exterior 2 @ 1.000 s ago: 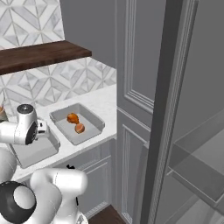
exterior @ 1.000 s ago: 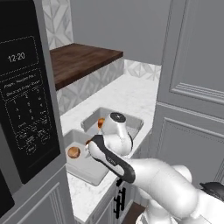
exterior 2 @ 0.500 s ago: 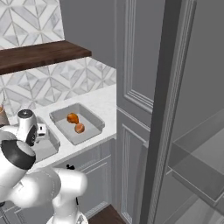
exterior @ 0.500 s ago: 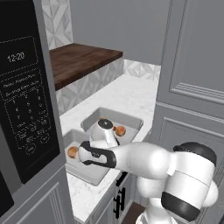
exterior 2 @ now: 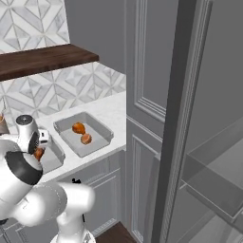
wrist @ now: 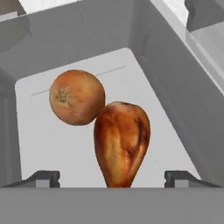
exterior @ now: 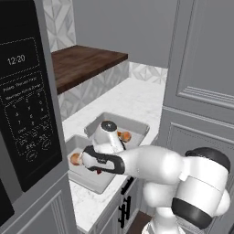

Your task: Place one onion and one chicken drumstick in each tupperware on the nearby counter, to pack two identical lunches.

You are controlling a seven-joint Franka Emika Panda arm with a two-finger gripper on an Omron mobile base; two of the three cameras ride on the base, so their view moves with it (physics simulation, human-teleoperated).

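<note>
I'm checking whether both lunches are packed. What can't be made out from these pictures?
- Near tupperware, left base view: the arm covers most of it; most of the onion and the drumstick's end peek out.
- Same box, right base view: the arm hides all but part of the drumstick.
- Drumstick, hand view: its thin end is cut off by the bottom band.
- Whether the drumstick lies flat or is falling between the open pincer tips: unclear.

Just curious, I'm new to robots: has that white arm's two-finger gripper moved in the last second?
Yes. In the left base view the gripper shifted slightly left.
</note>
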